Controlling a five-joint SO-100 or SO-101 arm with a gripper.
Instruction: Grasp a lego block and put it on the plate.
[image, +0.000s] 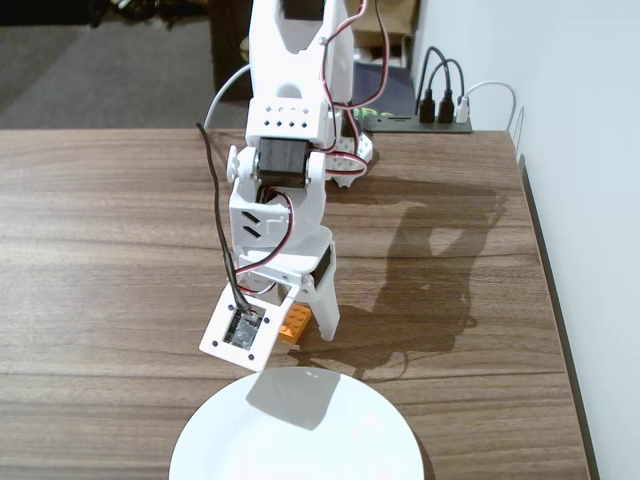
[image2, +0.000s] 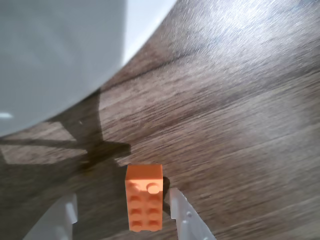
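- Lego block (image2: 144, 198) sits flat on the tabletop (image2: 240, 115), studs up, right between the two fingers in the wrist view, its long side running along them.
- Gripper (image2: 125, 212) is spread apart around it: the right finger looks to be touching or just beside the brick's side, the left finger stands off with bare wood between. Not clamped yet, I'd say; one squeeze should do it.
- Lined up that way, the fingers would close across the brick's short width, the easier grab.
- From the fixed view, the gripper (image: 300, 325) reaches down to the tabletop (image: 120, 230) with the orange lego block (image: 294, 325) peeking out between its white parts, and the arm's shadow falls off to the right.
- Plate (image: 340, 445) waits just nearer the camera than the brick, close by but not touching it; in the wrist view the plate (image2: 55, 55) fills the upper left, bare.
- Judgement: the grasp is about to happen, and the carry to the plate will be short.
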